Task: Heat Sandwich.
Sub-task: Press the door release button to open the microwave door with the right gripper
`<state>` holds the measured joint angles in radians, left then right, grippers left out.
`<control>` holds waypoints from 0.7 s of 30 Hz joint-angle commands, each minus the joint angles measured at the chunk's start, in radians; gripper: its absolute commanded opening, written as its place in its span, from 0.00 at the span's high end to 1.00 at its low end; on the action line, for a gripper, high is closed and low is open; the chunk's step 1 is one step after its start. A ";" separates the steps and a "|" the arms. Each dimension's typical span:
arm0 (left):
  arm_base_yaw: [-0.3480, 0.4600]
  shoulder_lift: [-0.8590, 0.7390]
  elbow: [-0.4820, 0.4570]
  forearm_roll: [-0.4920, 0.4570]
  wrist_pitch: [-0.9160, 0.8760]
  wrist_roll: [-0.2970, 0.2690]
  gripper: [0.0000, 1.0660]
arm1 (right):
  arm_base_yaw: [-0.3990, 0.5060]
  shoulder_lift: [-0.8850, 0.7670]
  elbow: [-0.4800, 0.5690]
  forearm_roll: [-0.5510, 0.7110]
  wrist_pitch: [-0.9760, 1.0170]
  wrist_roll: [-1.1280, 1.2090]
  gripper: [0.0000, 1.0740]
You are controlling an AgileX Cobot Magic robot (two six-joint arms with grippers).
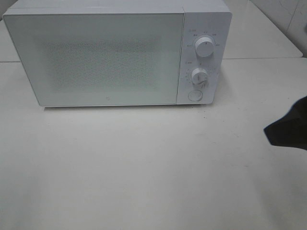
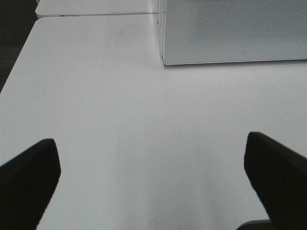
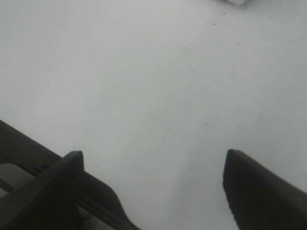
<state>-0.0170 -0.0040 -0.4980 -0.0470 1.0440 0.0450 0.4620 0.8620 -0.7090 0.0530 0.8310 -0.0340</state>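
- Counter (image 1: pixel 144 182), white, is lying nearest, running up to the microwave oven (image 1: pixel 117 52).
- Left fingers (image 2: pixel 29 182) are hanging spread wide above it, holding nothing.
- Microwave oven is sitting with its door (image 1: pixel 96 62) shut; the sandwich is showing nowhere, so its heading and long axis cannot be told.
- Right fingers (image 3: pixel 259 191) are standing well apart, empty; opening the door looks due, so pressing the round button (image 1: pixel 194 95) squarely, without shoving the oven, seems wise.

Microwave (image 1: pixel 100 57): white, door shut, far on table (image 1: pixel 144 182).
Its right panel: upper knob (image 1: pixel 205 47), lower knob (image 1: pixel 199 76), round button (image 1: pixel 194 95).
Right edge: dark right arm (image 1: pixel 289 128) tip over table.
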 commanded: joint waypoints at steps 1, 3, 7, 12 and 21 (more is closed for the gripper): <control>-0.005 -0.027 0.003 -0.007 -0.016 -0.008 0.05 | -0.005 -0.123 -0.005 -0.040 0.076 -0.012 0.29; -0.005 -0.027 0.003 -0.007 -0.016 -0.008 0.05 | -0.022 -0.183 -0.005 -0.045 0.118 -0.011 0.29; -0.005 -0.027 0.003 -0.007 -0.016 -0.008 0.05 | -0.102 -0.270 -0.005 -0.045 0.159 -0.011 0.29; -0.005 -0.027 0.003 -0.007 -0.016 -0.008 0.05 | -0.218 -0.421 0.009 -0.053 0.174 -0.012 0.29; -0.005 -0.027 0.003 -0.007 -0.016 -0.008 0.05 | -0.386 -0.728 0.138 -0.060 0.170 0.010 0.29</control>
<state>-0.0170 -0.0040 -0.4980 -0.0470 1.0440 0.0450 0.1140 0.1900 -0.5980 0.0000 1.0020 -0.0250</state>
